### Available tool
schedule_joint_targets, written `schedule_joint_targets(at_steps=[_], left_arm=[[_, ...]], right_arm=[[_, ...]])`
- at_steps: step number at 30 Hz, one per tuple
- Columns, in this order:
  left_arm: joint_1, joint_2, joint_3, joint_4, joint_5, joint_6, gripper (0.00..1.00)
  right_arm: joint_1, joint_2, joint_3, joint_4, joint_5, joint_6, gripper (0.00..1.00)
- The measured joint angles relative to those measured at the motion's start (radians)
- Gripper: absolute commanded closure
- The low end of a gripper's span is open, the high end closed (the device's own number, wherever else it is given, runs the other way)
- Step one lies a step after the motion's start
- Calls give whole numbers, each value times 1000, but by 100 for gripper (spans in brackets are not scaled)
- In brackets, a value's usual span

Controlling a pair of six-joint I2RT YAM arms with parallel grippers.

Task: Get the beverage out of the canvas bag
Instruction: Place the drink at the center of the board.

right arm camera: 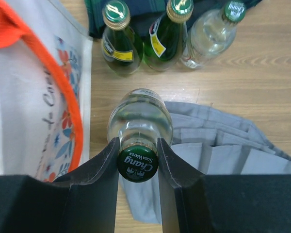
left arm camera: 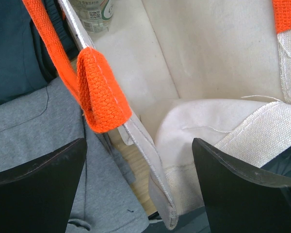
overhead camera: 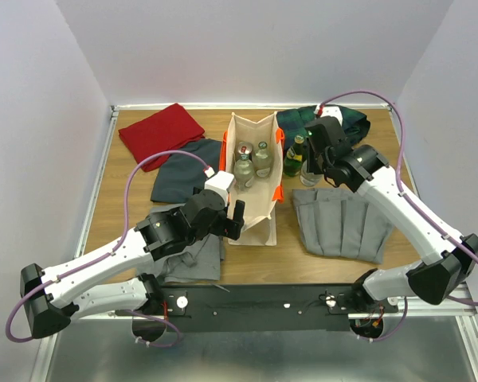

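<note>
Pinching a clear bottle (right arm camera: 138,127) by its neck, right gripper (right arm camera: 137,162) beside the bag (overhead camera: 252,171), left gripper (left arm camera: 138,189) spread wide astride the bag's near rim.

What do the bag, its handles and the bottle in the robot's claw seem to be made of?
The canvas bag: a matte, off-white woven cloth, with stitched hems and loose threads. Its orange handle: coarse webbing, the weave plainly visible. The clear bottle held in the right gripper: probably glass, transparent and glossy, with a green printed cap that looks like metal.
</note>
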Motion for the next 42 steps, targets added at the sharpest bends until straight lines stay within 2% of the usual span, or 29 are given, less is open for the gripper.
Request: schedule_joint_targets(at_steps=[4, 15, 42], left_arm=[[0, 2, 3, -2, 0, 0, 1], [0, 19, 9, -1, 0, 1, 1], [0, 18, 9, -2, -3, 0, 1]], right_arm=[[-45, -5, -80, 73, -45, -1, 99], [-62, -24, -201, 264, -153, -19, 99], [-90, 131, -197, 310, -229, -56, 99]])
